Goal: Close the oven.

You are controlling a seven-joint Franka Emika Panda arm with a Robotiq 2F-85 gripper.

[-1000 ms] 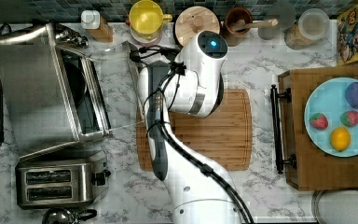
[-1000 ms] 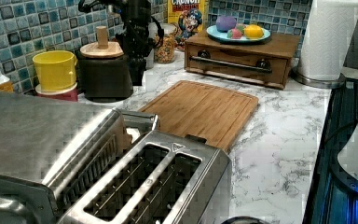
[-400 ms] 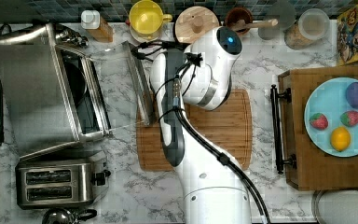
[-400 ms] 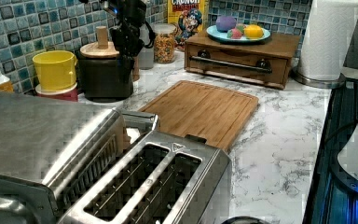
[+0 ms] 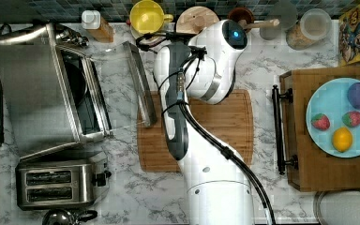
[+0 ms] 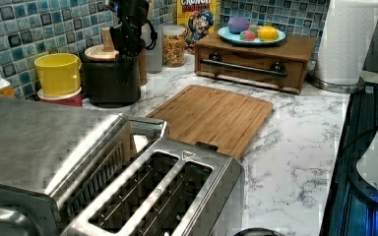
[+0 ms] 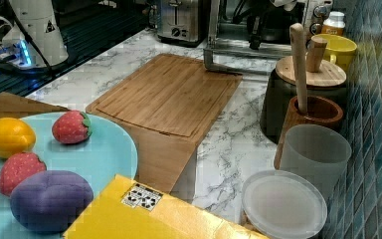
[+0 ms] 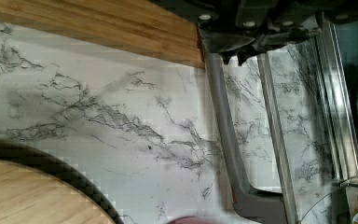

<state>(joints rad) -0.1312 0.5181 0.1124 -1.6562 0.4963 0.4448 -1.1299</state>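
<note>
The oven [image 5: 33, 89] is a steel box at the top view's left. Its glass door [image 5: 119, 89] lies open and flat over the marble, with the bar handle [image 5: 140, 84] along its outer edge beside the cutting board. My gripper [image 5: 146, 43] hangs over the handle, short of its end nearest the tiled wall. In the wrist view the gripper [image 8: 233, 58] sits just above the handle [image 8: 226, 135], fingertips together and nothing between them. In the left view the gripper [image 6: 125, 44] shows in front of a dark canister, beyond the oven [image 6: 34, 132].
A two-slot toaster [image 5: 56, 183] stands beside the oven. A bamboo cutting board [image 5: 215, 131] lies under the arm. A yellow cup [image 5: 147, 16], a dark canister with a wooden lid [image 5: 197, 21] and jars line the wall. A wooden tray [image 5: 304, 154] holds a plate of fruit.
The arm swung toward the tiled wall, uncovering the door handle, and the gripper now hangs over the handle, short of its far end. The door stays open and flat.
</note>
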